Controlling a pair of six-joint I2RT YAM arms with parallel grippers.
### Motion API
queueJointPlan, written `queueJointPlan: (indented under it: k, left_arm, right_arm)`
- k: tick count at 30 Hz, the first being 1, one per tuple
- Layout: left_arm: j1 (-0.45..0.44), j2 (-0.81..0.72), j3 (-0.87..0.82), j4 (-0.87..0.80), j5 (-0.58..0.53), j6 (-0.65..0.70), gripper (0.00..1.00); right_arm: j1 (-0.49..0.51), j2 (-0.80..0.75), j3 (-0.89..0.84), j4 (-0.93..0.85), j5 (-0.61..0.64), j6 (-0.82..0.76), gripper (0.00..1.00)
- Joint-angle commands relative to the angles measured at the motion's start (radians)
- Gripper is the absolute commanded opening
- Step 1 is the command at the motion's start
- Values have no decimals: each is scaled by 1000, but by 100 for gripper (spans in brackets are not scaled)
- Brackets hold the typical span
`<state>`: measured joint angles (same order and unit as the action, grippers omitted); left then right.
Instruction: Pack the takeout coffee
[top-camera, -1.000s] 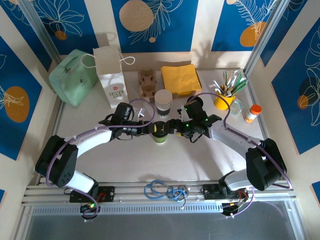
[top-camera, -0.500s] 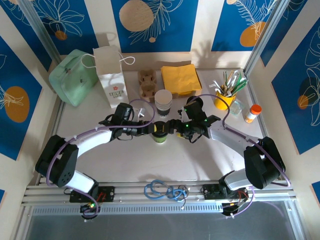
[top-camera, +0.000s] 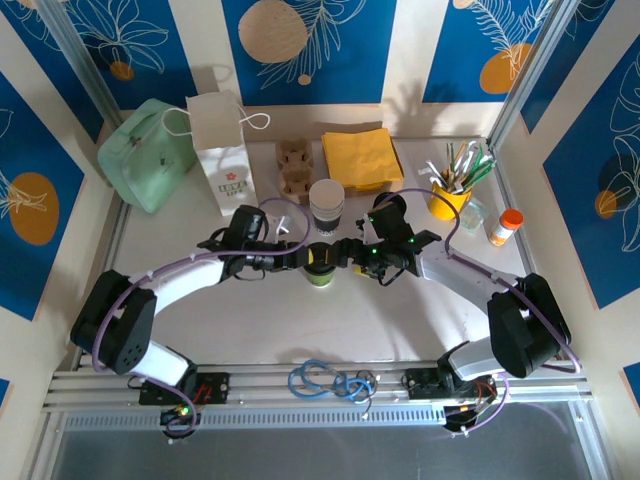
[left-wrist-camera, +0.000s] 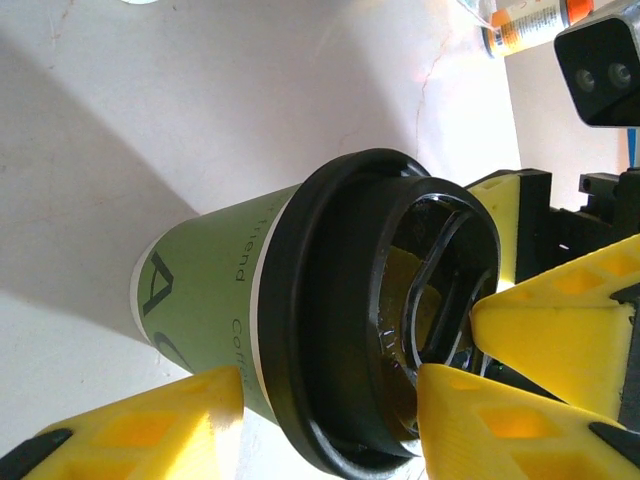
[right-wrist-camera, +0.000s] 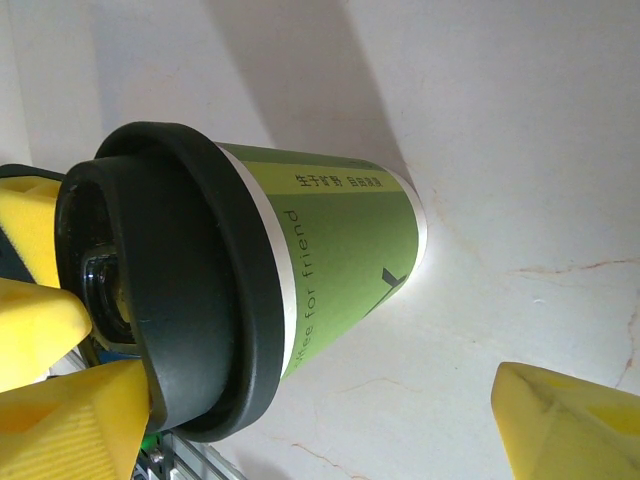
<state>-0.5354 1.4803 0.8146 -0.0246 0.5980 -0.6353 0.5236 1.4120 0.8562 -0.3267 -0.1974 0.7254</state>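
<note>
The takeout coffee (top-camera: 320, 263) stands upright mid-table, light green body under a black lid, between both grippers. In the left wrist view the cup (left-wrist-camera: 220, 300) lies across the frame. My left gripper (left-wrist-camera: 330, 385) is open, one yellow finger (left-wrist-camera: 140, 425) by the green body and the other near the lid top. From above, the left gripper (top-camera: 300, 258) sits at the cup's left side and the right gripper (top-camera: 343, 252) at its right. In the right wrist view the cup (right-wrist-camera: 340, 240) sits inside my wide-open right gripper (right-wrist-camera: 320, 400), lid close to one finger (right-wrist-camera: 70, 420).
A white paper bag (top-camera: 222, 150) and a green pouch (top-camera: 145, 155) stand at the back left. A cardboard cup carrier (top-camera: 293, 165), yellow napkins (top-camera: 362, 158) and another cup (top-camera: 326, 205) are behind the coffee. A yellow utensil holder (top-camera: 450, 195) and an orange-capped bottle (top-camera: 506, 226) are right.
</note>
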Motion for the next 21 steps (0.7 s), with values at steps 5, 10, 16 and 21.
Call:
queueJointPlan:
  k: [5,10,16,21]
  left_arm:
    - [-10,10,53,-112,-29,55,50]
    - [-10,7,85,-126,-24,52,52]
    - [-5,-11,122,-163,-36,56,58]
    - [35,-110,87,-193,-114,45,60]
  right_arm:
    - [2,24,63,-73,39,-1,87]
    - [3,16,125,-117,42,-16,88]
    - [10,-1,204,-190,42,-34,88]
    - [51,-24,278,-272,116,-58,88]
